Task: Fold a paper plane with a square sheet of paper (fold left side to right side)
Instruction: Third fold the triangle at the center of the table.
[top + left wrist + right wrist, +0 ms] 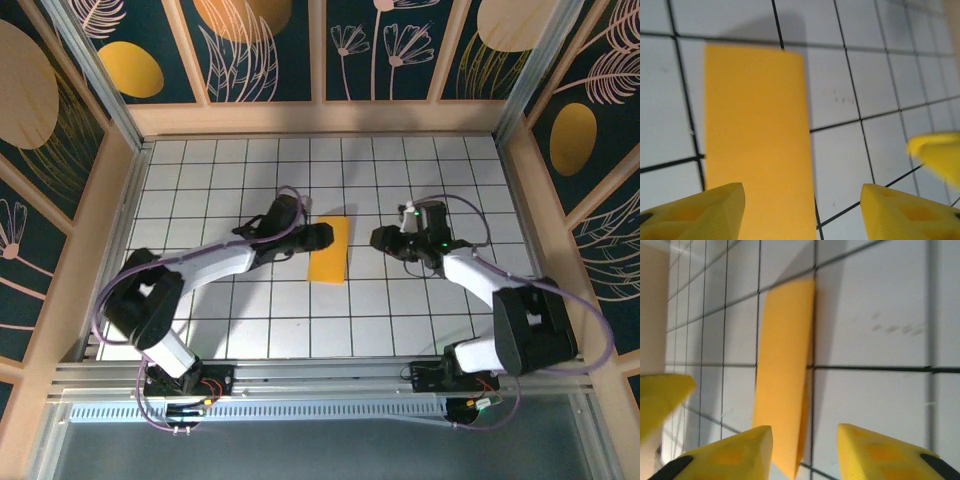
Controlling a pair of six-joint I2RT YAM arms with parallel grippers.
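Orange-yellow paper (pixel 757 140), near edge out of frame

Top view bright, even light from above, faint soft shadows on the white grid-tiled table top (pixel 200 170). Left wrist: grey shadow beyond the thin orange-yellow folded paper sheet (pixel 757 140), left gripper's yellow plastic fingertips (pixel 700 210) out of focus. Right wrist: soft, grid lines smeared
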